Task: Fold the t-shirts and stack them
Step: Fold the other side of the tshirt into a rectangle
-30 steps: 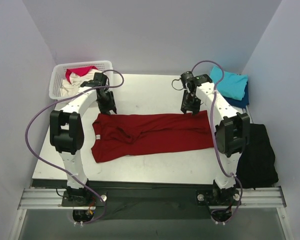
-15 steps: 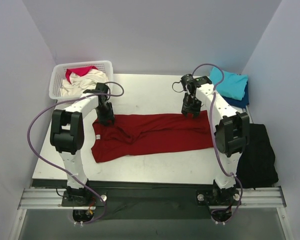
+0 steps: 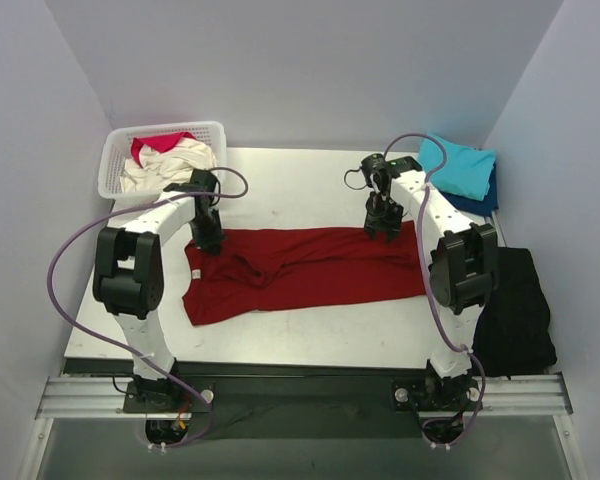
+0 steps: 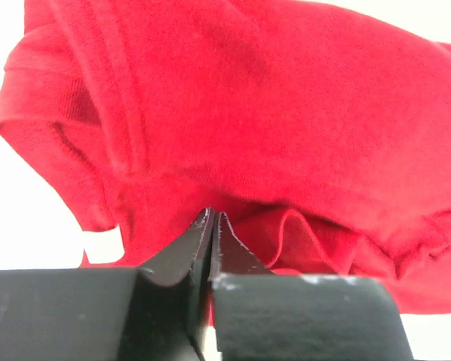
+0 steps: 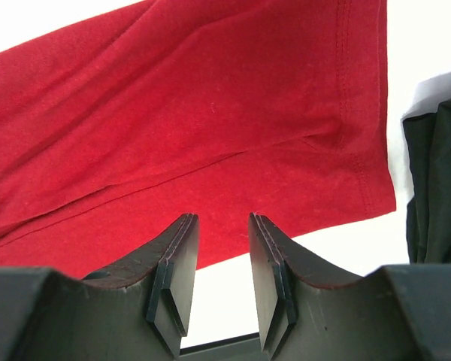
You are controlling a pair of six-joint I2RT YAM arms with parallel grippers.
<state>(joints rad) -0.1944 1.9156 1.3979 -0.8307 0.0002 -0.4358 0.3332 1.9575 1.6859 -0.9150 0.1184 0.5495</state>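
Both arms have sunk to the far edge of the dark red t-shirt (image 3: pixel 310 265) spread on the table (image 3: pixel 280 190); up close, the left gripper (image 4: pixel 212 218) pinches its fabric tight, while the right gripper (image 5: pixel 222 222) — half-open, empty — should grip the hem before any lift.

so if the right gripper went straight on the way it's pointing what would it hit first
Most likely the dark red t-shirt. The right gripper points down, jaws open, at the shirt's edge near the hem. Bare table lies right beside that edge and depth is unclear, so it might meet the table instead.
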